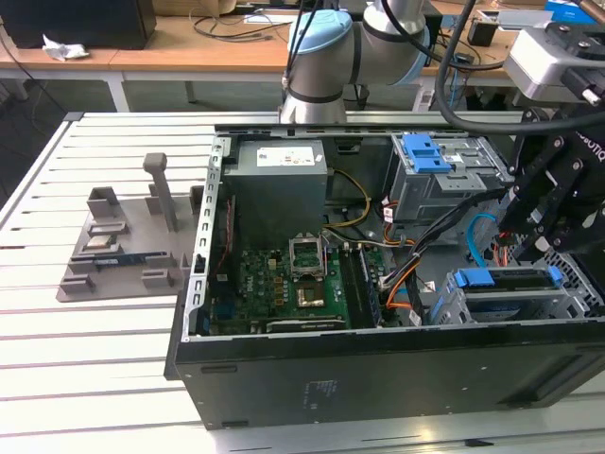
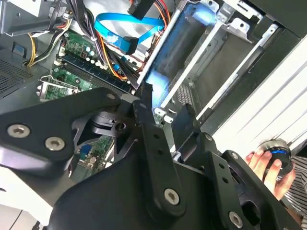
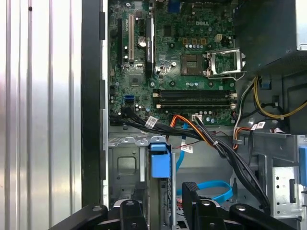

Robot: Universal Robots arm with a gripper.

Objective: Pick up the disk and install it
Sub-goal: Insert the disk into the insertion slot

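The disk (image 1: 515,280) lies in the grey drive cage (image 1: 510,301) at the corner of the open computer case on the exterior view's right. Its blue carrier edge shows along the cage's top, behind the blue latch (image 1: 473,279). My black gripper (image 1: 546,248) hangs just above that cage. In both wrist views the gripper (image 3: 160,211) (image 2: 163,115) stands open, its fingers (image 3: 192,199) apart with nothing between them. The cage (image 3: 125,165) and its blue latch (image 3: 160,163) lie right beyond the fingertips.
The case holds a green motherboard (image 1: 284,279), a grey power-supply box (image 1: 279,184) and a second cage (image 1: 444,175) with a blue latch. Blue and orange cables (image 3: 206,189) run beside the cage. A grey fixture (image 1: 123,246) stands on the slatted table. A person's hand (image 2: 266,163) rests beyond the case.
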